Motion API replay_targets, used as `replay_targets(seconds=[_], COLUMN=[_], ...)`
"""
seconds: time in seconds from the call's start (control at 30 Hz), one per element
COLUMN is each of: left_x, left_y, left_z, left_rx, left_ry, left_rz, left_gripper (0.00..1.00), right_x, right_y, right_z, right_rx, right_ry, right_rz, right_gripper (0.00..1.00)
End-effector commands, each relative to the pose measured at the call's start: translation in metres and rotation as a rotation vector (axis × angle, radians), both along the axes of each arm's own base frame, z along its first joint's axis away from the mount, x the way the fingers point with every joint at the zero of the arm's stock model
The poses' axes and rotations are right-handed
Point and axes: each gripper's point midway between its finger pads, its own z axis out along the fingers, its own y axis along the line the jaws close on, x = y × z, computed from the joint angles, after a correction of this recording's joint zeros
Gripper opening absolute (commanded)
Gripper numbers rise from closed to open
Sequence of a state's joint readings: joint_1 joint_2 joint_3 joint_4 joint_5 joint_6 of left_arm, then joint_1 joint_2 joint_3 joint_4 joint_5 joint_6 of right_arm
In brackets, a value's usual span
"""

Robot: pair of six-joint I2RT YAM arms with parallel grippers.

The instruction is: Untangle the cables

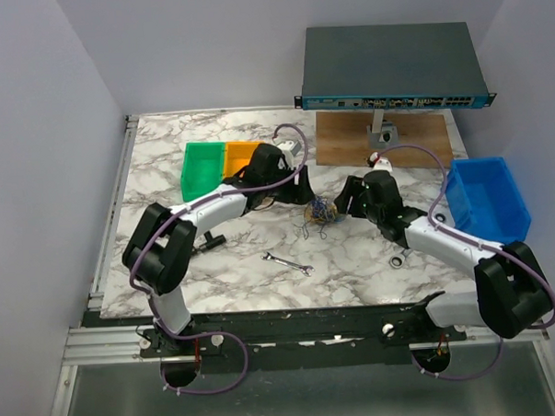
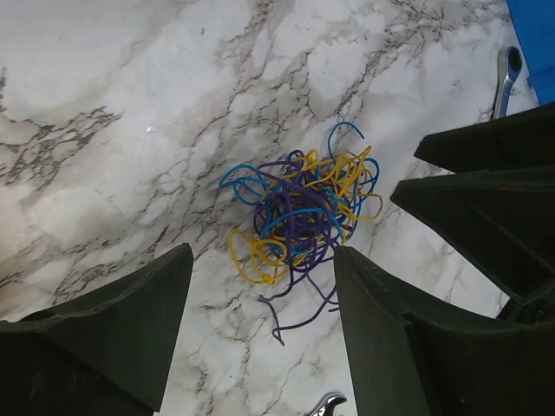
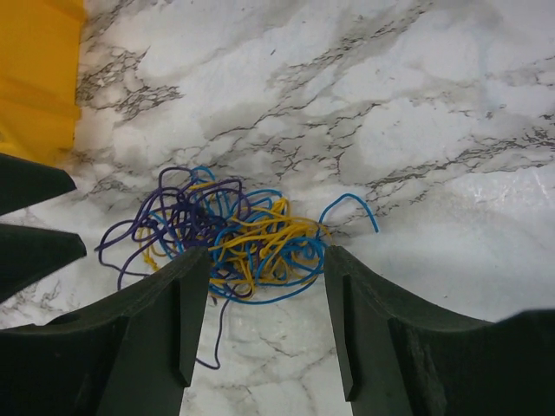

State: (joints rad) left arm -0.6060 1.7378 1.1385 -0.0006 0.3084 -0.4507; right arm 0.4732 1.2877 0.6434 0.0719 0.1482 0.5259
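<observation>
The cables [image 1: 320, 212] lie in one small tangled ball of thin blue, yellow and purple wires on the marble table. My left gripper [image 1: 292, 194] is open and empty just left of the ball. My right gripper [image 1: 346, 203] is open and empty just right of it. In the left wrist view the ball [image 2: 299, 212] lies just beyond the open gripper [image 2: 262, 260], with a loose purple end trailing between the jaws. In the right wrist view the open gripper [image 3: 267, 256] stands at the near edge of the ball [image 3: 234, 238]. Neither gripper holds a wire.
A green bin [image 1: 200, 168] and an orange bin [image 1: 238, 157] stand at the back left. A blue bin [image 1: 487, 197] is at the right. Silver wrenches lie at the front [image 1: 288, 263] and right [image 1: 401, 256]. A network switch [image 1: 391, 67] stands over a wooden board [image 1: 348, 140].
</observation>
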Motion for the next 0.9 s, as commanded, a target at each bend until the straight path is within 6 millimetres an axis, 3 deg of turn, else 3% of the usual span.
replay_targets(seconds=[0.0, 0.2, 0.37, 0.4, 0.47, 0.53, 0.63, 0.7, 0.8, 0.87], left_x=[-0.01, -0.006, -0.01, -0.012, -0.017, -0.018, -0.011, -0.006, -0.002, -0.004], left_y=[-0.024, -0.041, -0.045, -0.047, -0.051, -0.051, -0.035, -0.019, 0.007, 0.029], left_z=[-0.008, -0.019, -0.039, -0.043, -0.047, -0.047, -0.039, -0.022, 0.0, 0.005], left_rx=[-0.003, 0.023, 0.036, 0.03, 0.008, -0.004, 0.017, -0.007, -0.062, -0.092], left_ry=[0.076, 0.129, 0.199, 0.216, 0.242, 0.242, 0.18, 0.114, 0.033, 0.006], left_rz=[-0.084, -0.113, -0.117, -0.126, -0.15, -0.15, -0.087, -0.038, 0.044, 0.108], left_gripper=[0.68, 0.68, 0.63, 0.57, 0.33, 0.0, 0.0, 0.0, 0.0, 0.0], right_x=[0.014, 0.026, 0.024, 0.023, 0.022, 0.021, 0.023, 0.022, 0.021, 0.017], right_y=[-0.004, -0.001, 0.012, 0.014, 0.015, 0.01, -0.004, -0.016, -0.036, -0.055], right_z=[-0.008, -0.027, -0.047, -0.049, -0.05, -0.046, -0.033, -0.025, -0.007, 0.004], right_rx=[-0.008, 0.014, 0.055, 0.064, 0.072, 0.063, 0.031, 0.004, -0.009, -0.014], right_ry=[0.042, 0.093, 0.146, 0.151, 0.155, 0.14, 0.1, 0.078, 0.031, -0.005], right_rz=[-0.031, -0.042, -0.001, 0.005, 0.007, -0.012, -0.067, -0.117, -0.211, -0.303], right_gripper=[0.61, 0.59, 0.52, 0.48, 0.34, 0.21, 0.07, 0.01, 0.0, 0.01])
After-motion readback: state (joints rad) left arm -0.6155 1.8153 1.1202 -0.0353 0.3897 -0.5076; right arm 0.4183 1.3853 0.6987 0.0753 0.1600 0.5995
